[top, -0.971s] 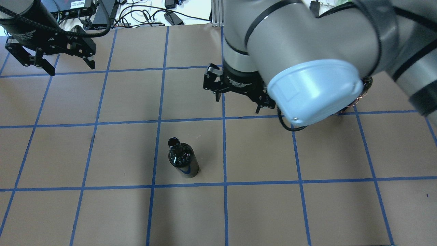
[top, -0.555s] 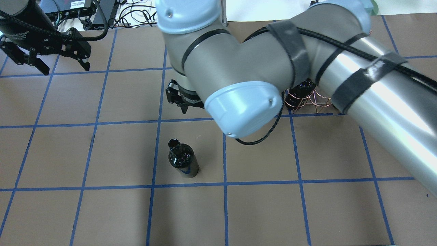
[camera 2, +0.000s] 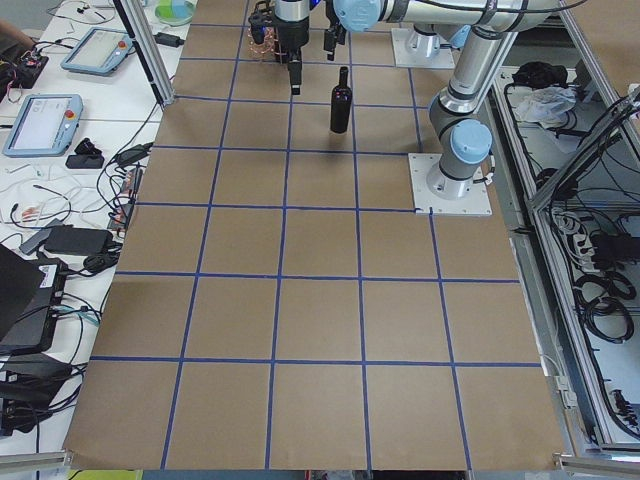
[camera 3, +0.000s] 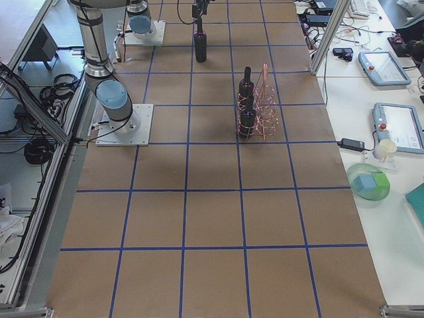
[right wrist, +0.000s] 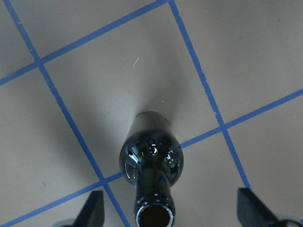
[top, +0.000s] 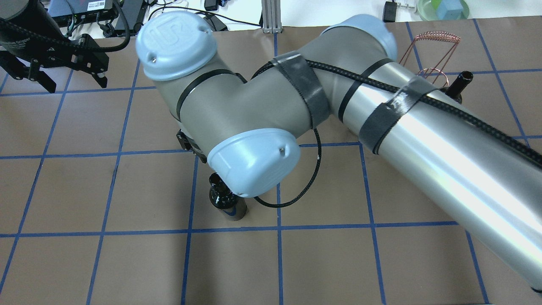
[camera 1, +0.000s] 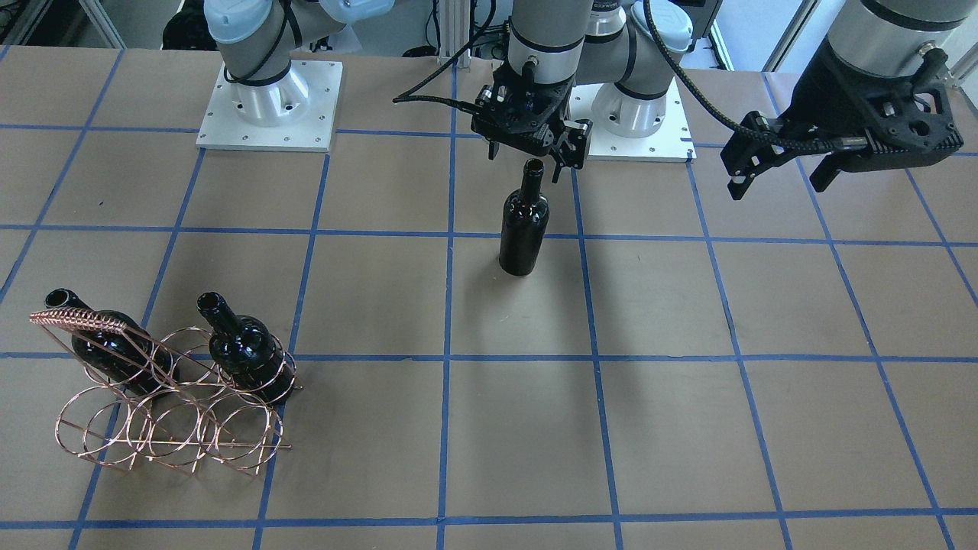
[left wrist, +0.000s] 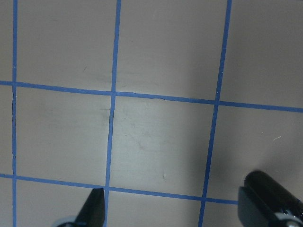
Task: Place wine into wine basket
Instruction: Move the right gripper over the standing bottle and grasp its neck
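Starting with the biggest thing, what is shown?
A brown table crossed by blue tape lines. The right arm reaches across it to the middle. The left arm hangs over the robot's left side.

Where is the basket?
The basket, made of copper wire, stands on the robot's right, well apart from both arms. Two bottles sit in its rings on the side nearer the robot.

And the wine?
The wine, a dark bottle, stands upright near the table's middle. It is outside the basket and well apart from it.

What are the grippers doing?
The right gripper is over the wine's mouth. Its fingers are spread to either side of the neck and touch nothing. The left gripper points down at bare table, with its fingers spread wide and holding nothing.
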Robot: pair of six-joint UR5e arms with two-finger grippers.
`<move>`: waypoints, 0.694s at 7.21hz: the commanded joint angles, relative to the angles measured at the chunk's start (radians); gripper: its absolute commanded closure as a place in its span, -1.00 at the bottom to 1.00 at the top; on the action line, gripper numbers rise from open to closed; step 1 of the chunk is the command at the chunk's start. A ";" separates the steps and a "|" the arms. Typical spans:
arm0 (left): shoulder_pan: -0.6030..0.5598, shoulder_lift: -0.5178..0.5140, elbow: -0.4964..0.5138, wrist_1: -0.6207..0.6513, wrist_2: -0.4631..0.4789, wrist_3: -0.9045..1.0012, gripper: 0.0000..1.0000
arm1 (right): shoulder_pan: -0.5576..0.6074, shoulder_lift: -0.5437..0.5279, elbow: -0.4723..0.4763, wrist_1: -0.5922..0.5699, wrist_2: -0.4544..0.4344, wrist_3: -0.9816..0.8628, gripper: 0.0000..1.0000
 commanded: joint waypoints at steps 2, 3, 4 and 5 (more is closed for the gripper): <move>0.000 0.010 0.000 -0.006 -0.002 0.001 -1.00 | 0.004 0.027 0.040 -0.080 -0.002 -0.005 -0.97; -0.002 0.010 0.000 -0.006 -0.004 0.001 -1.00 | 0.004 0.033 0.048 -0.082 -0.002 -0.002 -0.73; -0.002 0.012 -0.002 -0.006 -0.004 0.001 -1.00 | 0.004 0.031 0.048 -0.079 -0.002 0.000 -0.58; -0.003 0.012 -0.002 -0.006 -0.004 0.001 -1.00 | 0.004 0.033 0.050 -0.078 0.000 0.003 -0.37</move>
